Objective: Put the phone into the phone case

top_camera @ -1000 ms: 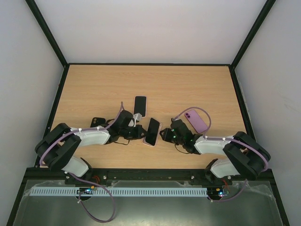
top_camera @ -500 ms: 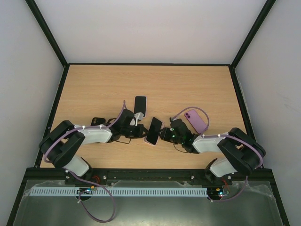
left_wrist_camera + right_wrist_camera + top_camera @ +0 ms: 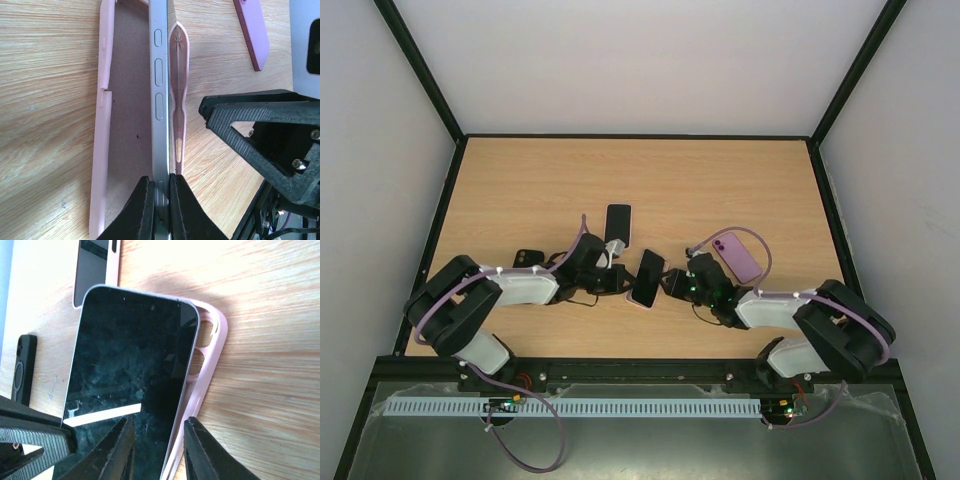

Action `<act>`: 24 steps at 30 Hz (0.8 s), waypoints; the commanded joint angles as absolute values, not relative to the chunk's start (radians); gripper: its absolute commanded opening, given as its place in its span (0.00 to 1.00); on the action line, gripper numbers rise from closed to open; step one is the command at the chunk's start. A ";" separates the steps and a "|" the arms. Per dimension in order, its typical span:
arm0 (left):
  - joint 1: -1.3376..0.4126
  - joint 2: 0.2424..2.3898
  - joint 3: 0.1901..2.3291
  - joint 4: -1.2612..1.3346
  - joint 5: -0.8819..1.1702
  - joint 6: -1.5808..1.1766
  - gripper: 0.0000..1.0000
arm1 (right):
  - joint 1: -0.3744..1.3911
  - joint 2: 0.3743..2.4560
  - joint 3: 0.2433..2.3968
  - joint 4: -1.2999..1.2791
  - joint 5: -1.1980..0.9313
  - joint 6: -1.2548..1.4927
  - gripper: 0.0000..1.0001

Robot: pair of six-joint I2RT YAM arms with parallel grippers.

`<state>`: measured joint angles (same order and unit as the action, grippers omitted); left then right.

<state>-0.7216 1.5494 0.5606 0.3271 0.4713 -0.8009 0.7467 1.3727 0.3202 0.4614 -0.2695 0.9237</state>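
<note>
A black-screened phone (image 3: 647,277) with a silver edge (image 3: 159,100) stands tilted on its long side inside an open pink case (image 3: 102,125) that lies on the table. My left gripper (image 3: 160,200) is shut on the phone's silver edge near its lower end. It sits just left of the phone in the top view (image 3: 618,281). My right gripper (image 3: 157,447) is open just right of the phone (image 3: 130,365). One finger is over the screen. The other is at the outer side of the case's rim (image 3: 212,340). It also shows in the top view (image 3: 672,284).
A second phone in a pale case (image 3: 618,224) lies just behind the left gripper. A purple phone (image 3: 737,256) lies face down behind the right arm. A small black case (image 3: 527,258) lies to the left. The wooden table (image 3: 640,170) has white walls around it.
My right gripper has hardly moved. My left gripper has shifted slightly right and back with the phone, which stands a little steeper.
</note>
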 commanded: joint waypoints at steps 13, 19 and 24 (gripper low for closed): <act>-0.767 1.632 0.604 0.104 0.401 -0.755 0.03 | 0.677 1.519 0.353 0.607 -0.318 0.921 0.39; -0.760 1.673 0.628 0.091 0.399 -0.736 0.03 | 0.641 1.575 0.396 0.661 -0.408 0.802 0.38; -0.759 1.700 0.648 0.090 0.399 -0.728 0.03 | 0.640 1.590 0.428 0.653 -0.459 0.738 0.37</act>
